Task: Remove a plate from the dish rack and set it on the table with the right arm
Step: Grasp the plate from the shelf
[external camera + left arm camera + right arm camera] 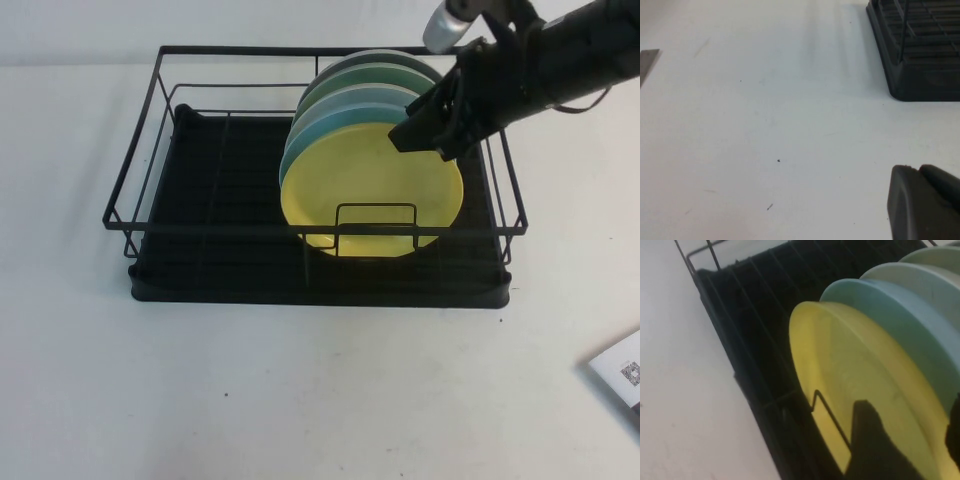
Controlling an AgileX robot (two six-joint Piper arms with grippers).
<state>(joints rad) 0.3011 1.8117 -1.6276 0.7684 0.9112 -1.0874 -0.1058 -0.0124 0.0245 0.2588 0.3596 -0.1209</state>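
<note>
the left gripper (pixel 922 200) hangs low over the bare tabletop (pixel 300 400) off the rack's near left corner, shut and empty. the plate (pixel 372 190) stands on edge at the front of the stack in the rack (pixel 140 190), face toward the near edge. the right gripper (pixel 425 130) sits at its upper right rim, jaws parted around the rim, nothing gripped yet.
</note>
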